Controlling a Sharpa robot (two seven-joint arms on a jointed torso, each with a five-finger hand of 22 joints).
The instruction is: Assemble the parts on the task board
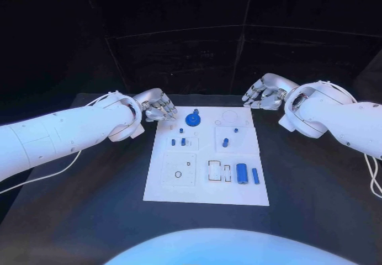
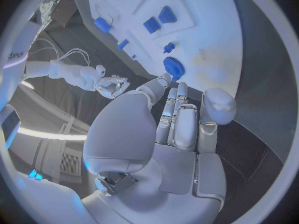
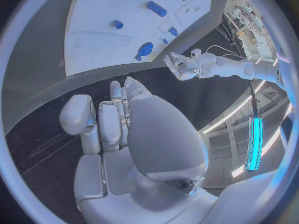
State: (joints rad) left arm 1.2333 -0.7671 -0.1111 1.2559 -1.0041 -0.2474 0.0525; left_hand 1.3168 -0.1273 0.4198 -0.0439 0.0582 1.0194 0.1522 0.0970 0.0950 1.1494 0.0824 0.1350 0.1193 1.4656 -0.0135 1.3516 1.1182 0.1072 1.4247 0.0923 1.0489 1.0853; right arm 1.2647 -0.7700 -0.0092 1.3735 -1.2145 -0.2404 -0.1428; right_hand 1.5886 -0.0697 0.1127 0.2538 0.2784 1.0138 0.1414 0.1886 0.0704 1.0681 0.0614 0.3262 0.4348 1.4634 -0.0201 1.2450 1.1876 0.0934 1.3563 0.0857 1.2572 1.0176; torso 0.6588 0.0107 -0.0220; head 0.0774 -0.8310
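The blue gear [image 1: 194,118] lies just right of the left hand [image 1: 158,106], whose curled fingers hold nothing; the right hand [image 1: 265,91], likewise curled and unladen, hovers farther off.

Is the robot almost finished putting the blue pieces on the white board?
Hard to tell, but probably not. The blue gear sits on the task board, but two blue bars lie loose near its front. Left hand and right hand hold nothing.
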